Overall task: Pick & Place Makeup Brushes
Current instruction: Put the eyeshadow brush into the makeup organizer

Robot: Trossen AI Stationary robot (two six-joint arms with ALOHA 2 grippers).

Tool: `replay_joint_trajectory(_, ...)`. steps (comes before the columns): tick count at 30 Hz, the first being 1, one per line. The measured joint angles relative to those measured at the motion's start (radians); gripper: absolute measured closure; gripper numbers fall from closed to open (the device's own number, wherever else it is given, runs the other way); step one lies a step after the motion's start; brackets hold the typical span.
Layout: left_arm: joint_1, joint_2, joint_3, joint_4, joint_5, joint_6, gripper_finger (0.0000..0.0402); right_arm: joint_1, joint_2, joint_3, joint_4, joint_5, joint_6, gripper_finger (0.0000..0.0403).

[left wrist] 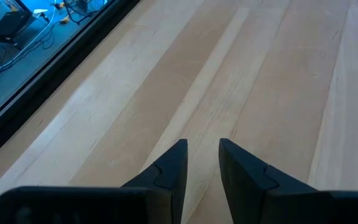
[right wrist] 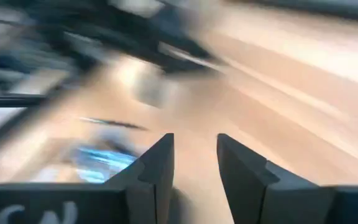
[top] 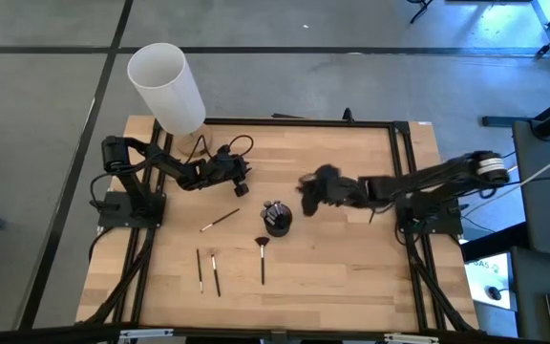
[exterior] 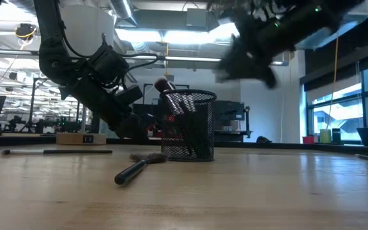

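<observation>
Black mesh cup (top: 277, 220) is filling; my right gripper (top: 310, 194) is hovering beside it, fingers apart, empty. Next I'm probably needing the fan brush (top: 262, 258), while my left gripper (top: 241, 183) is idling, slightly open.

Table (top: 351, 277): pale blond wood with lengthwise grain, black frame. Black wire-mesh cup (top: 276, 219); makeup brushes (top: 262, 259) with dark or pale handles, the fan-shaped one brown-tufted. White cylinder (top: 167, 86); both arms black.
</observation>
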Motion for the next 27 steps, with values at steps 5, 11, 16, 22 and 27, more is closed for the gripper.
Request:
replay_joint_trajectory(5,0.000,0.000,0.000,0.000,0.000,0.003,0.0313,-0.061,-0.071,0.090,-0.782,0.106,0.310,0.0280)
replay_joint_trajectory(11,0.000,0.000,0.000,0.000,0.000,0.003,0.0313,-0.175,-0.051,0.085,-1.177,0.005,0.512,0.0280)
replay_joint_trajectory(16,0.000,0.000,0.000,0.000,0.000,0.002,0.0313,-0.246,-0.027,0.003,-1.153,-0.019,0.629,0.0280)
replay_joint_trajectory(22,0.000,0.000,0.000,0.000,0.000,0.003,0.0313,-0.316,-0.007,-0.086,-1.108,-0.130,0.634,0.0280)
replay_joint_trajectory(27,0.000,0.000,0.000,0.000,0.000,0.003,0.0313,-0.383,-0.007,-0.147,-1.054,-0.170,0.587,0.0280)
